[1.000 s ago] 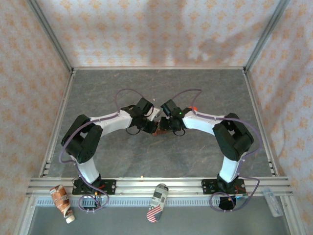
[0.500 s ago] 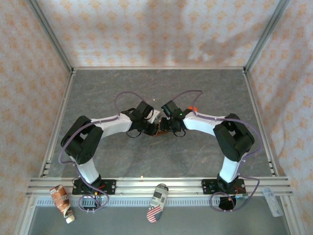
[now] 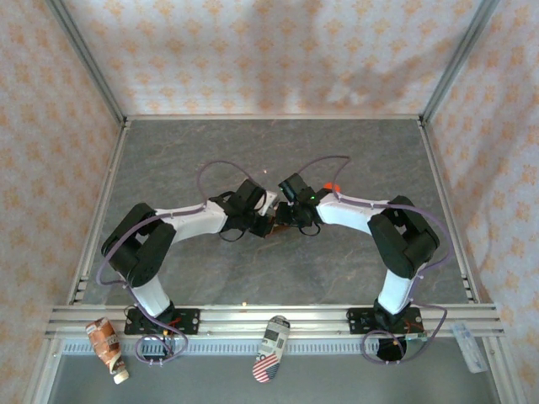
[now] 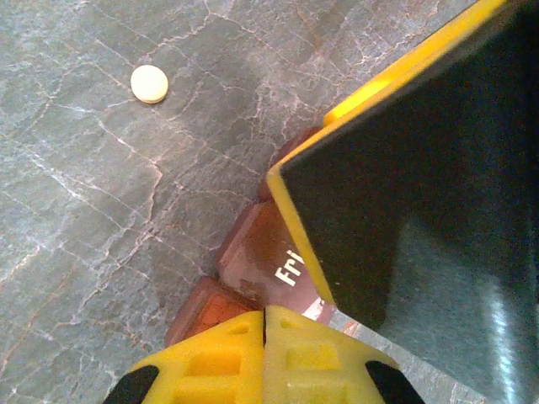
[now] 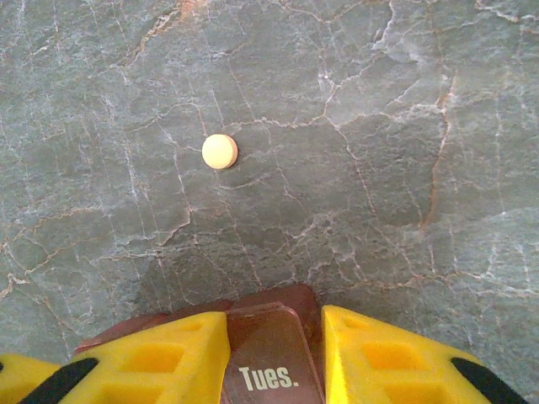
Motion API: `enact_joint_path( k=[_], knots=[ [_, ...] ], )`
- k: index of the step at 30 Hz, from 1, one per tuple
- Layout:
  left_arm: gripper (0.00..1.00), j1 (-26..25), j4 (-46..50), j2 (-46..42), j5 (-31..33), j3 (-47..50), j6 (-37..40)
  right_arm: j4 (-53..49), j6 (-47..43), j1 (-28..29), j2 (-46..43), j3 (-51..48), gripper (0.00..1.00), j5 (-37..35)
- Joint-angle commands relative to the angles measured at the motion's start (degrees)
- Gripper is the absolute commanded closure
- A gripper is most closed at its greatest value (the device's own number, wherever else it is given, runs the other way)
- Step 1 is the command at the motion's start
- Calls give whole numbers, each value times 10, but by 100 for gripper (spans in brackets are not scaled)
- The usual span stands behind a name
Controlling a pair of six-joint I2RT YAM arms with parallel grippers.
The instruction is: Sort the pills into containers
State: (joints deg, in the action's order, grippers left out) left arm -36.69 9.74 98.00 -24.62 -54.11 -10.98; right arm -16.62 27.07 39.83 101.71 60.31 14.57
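Through the right wrist view, the right hand is clamped on the container, one yellow finger on either side of the clear lid marked "Tues.". One pale pill lies loose on the worktop, well ahead of the container. My worry is that the grip sits on a small, smooth lid. A pull or twist could let the container slip out or wrench the lid open crooked, and a jolt might send the pill rolling.

Through the left wrist view, the left hand has its fingers pressed flat together with nothing visible between them. Its tips are right at the container's edge, by the compartment marked "Fri". A black and yellow slab, which I take for the other hand, crowds in from the right. With both hands packed around one little container, I'd judge a knock between them the likeliest mishap, and it would shove the container askew. The pill sits off at the upper left, apart from everything.

From above, both arms bend inward and meet mid-worktop over the dark red-brown container. The surface is grey, veined like stone, flat and hard, so a round pill would skid easily. Around it are aluminium rails and walls papered in a pale orange flower pattern. A crumpled packet and a flag-printed item lie past the near rail
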Motion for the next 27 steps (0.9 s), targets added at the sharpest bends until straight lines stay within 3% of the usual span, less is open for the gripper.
enact_joint_path(
  k=[1, 13, 22, 27],
  knots=[
    [100, -16, 28, -9, 1, 14, -8, -38, 10, 3, 26, -28, 67, -31],
    [100, -18, 43, -3, 12, 9, 1, -34, 14, 3, 31, -28, 67, -31],
    [100, -36, 71, 44, 113, 25, 19, -34, 17, 3, 34, -26, 67, -27],
    [100, -38, 56, 32, 100, 28, 15, -40, 15, 3, 30, -22, 67, -28]
  ],
)
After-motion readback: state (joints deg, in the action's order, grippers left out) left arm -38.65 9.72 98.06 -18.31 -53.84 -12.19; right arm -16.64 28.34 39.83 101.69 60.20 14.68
